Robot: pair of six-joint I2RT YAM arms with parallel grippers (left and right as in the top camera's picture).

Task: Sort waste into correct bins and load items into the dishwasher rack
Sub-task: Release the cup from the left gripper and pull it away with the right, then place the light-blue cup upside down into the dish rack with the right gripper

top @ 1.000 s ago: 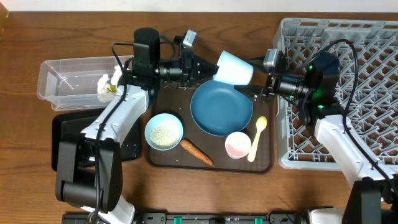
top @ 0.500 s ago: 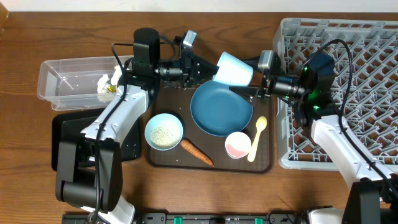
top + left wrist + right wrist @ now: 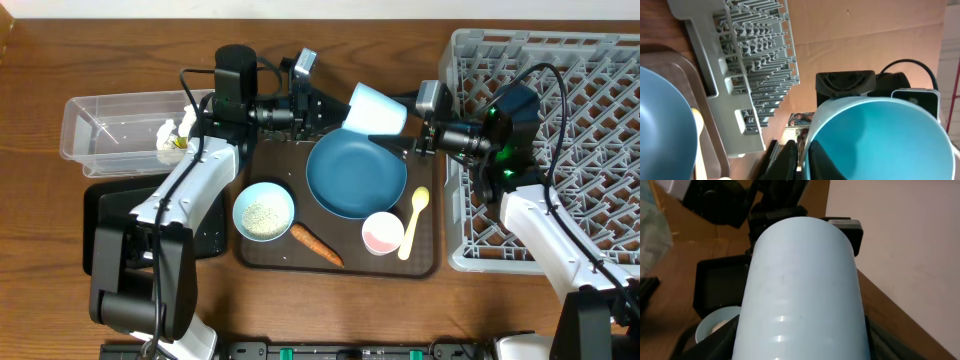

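risk of a dropped handover. left hand (image 3: 338, 112) pinched on the rim of the light blue cup (image 3: 378, 108), held sideways over the blue plate's (image 3: 355, 180) far edge; right hand (image 3: 408, 138) spread around the cup's base, grip impossible to tell. could fall onto the plate if released early. right of the plate, dishwasher rack (image 3: 610, 70) under the right arm (image 3: 530, 215); white cup (image 3: 382, 233) and spoon (image 3: 413, 222) at the plate's near right.

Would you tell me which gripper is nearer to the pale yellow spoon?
Right. The right gripper is at the base of the light blue cup, just above the pale yellow spoon in the overhead view. The left gripper, pinching the cup's rim, is farther, beyond the blue plate.
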